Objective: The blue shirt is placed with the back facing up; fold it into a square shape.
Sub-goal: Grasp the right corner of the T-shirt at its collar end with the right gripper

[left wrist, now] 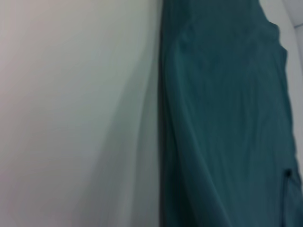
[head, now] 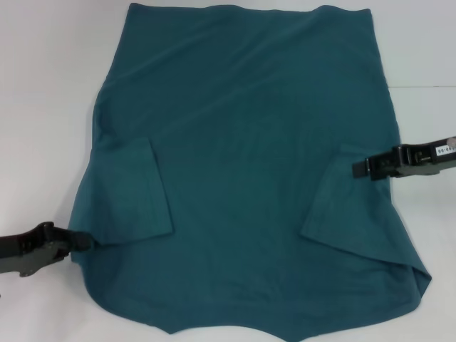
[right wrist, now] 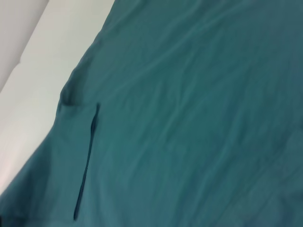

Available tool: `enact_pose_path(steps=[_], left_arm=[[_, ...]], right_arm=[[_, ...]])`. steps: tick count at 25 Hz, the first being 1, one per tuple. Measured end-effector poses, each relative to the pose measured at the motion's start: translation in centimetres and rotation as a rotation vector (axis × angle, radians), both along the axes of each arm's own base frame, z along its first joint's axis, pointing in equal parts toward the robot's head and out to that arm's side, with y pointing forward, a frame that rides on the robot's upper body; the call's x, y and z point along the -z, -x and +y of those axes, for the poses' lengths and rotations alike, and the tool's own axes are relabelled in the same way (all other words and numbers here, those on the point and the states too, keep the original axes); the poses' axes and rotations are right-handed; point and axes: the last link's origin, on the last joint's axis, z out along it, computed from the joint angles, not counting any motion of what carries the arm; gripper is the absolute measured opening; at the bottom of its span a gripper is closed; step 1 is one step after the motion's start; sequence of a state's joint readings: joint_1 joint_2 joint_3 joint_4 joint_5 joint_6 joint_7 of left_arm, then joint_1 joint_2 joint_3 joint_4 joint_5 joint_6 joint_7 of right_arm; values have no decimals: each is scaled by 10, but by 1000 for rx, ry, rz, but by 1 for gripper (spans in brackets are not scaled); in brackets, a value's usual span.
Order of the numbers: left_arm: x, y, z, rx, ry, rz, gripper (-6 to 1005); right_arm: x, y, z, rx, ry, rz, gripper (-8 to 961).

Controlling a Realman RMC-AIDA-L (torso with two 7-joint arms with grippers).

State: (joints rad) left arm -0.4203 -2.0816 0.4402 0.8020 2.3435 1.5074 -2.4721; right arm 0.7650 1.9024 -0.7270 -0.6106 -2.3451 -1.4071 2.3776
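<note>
The shirt (head: 249, 157) lies spread on the white bench (head: 43, 85), filling most of the middle, its hem at the far edge and its neck end hanging toward the near edge. Both sleeves are already turned in over the body: the left one lies as a flap near the left side, the right one as a flap near the right side. That looks like the only folding done so far; the body is still at full length and far from a square.

The left gripper (head: 80, 242) sits low at the near left, its tip touching the shirt's left edge just below the folded sleeve. The right gripper (head: 360, 167) comes in from the right and rests over the right edge beside the other flap. The left jaws are nearly together, but I cannot tell whether the right ones are apart, together or clamped on cloth; the wrist views show only fabric and bench.

Left to do, as I judge it: fold the long sides in if needed, then bring one end over the other to shorten the body into a square, and smooth the wrinkles across the back
</note>
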Motion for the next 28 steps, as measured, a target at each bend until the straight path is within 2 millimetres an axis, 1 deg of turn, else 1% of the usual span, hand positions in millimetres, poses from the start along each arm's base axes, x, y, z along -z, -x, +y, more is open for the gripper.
enact_pose_path(steps=[4, 7, 11, 14, 19, 23, 28], left_arm=[[-6, -4, -2, 36, -17, -39, 49], [-7, -4, -1, 37, -22, -41, 38], [-7, -4, 1, 33, -28, -33, 39], [-7, -4, 2, 33, -28, -27, 39], [-7, -3, 4, 27, -34, -19, 38], [-5, -3, 3, 24, -32, -24, 39], [-5, -3, 3, 23, -31, -26, 38]], right_arm=[[-6, -3, -10, 1, 59, 8, 535], [-19, -10, -20, 30, 97, 13, 535], [-40, -29, -36, 112, 126, -50, 534], [-46, -43, -50, 155, 169, -117, 534], [-40, -51, -62, 136, 227, -152, 535], [-31, -54, -64, 122, 240, -177, 535], [-19, -53, -64, 94, 252, -185, 534]])
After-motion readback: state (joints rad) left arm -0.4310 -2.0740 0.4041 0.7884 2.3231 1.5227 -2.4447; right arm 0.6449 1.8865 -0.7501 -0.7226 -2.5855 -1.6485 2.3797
